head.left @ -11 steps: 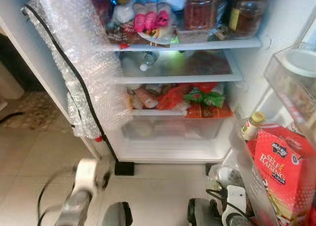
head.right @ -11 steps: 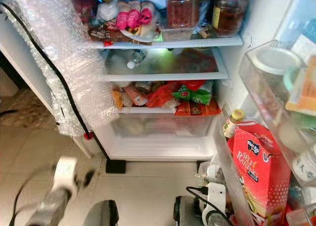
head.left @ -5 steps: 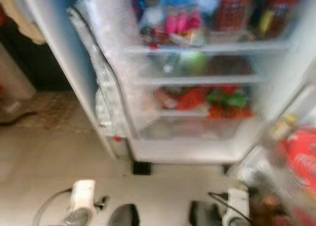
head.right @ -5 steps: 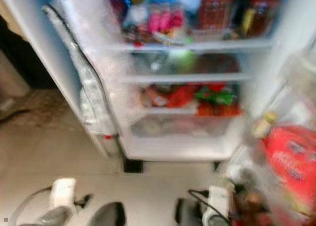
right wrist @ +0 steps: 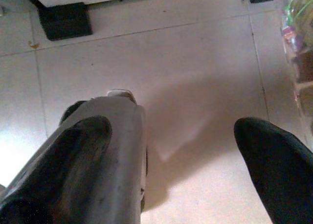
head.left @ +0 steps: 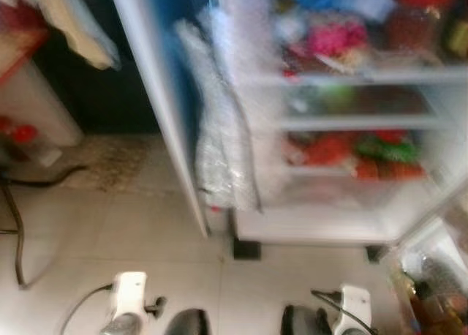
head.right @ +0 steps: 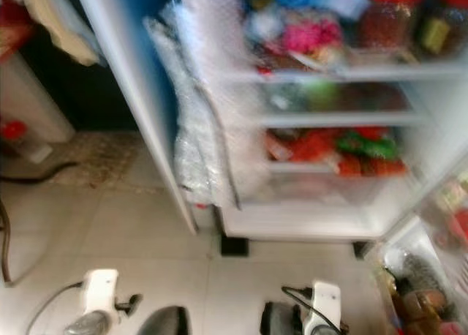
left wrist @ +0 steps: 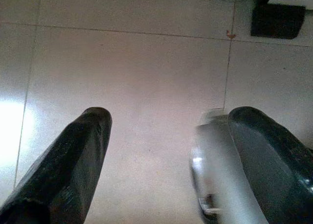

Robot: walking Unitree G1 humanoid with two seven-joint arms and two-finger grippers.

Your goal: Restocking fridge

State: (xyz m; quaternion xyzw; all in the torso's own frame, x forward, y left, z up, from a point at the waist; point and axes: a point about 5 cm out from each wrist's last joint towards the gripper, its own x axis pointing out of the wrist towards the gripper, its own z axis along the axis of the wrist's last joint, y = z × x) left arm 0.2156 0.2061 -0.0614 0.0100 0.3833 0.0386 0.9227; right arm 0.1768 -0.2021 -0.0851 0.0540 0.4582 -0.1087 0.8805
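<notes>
The fridge [head.left: 314,225] stands open ahead and to the right, blurred by camera motion. Its top shelf holds pink packets [head.left: 336,39] and jars; a lower shelf holds red and green packets [head.left: 365,148]. Bottles sit low in the door bin [head.left: 431,306] at the far right. Both arms hang low by my feet. My left gripper [left wrist: 168,121] is open over bare floor tiles, with nothing between its fingers. My right gripper [right wrist: 171,128] is also open and empty, near the fridge's black foot [right wrist: 63,21].
Bubble wrap [head.left: 219,145] hangs along the fridge's left edge. A white cabinet [head.left: 36,108] with a pale cloth [head.left: 73,28] above it stands at the left. A dark cable [head.left: 14,232] and a patterned mat [head.left: 110,163] lie on the tiled floor [head.left: 110,232].
The camera has swung to the left, so the fridge sits further right and the door with the red box has slid out of frame. The left arm hangs lower.
</notes>
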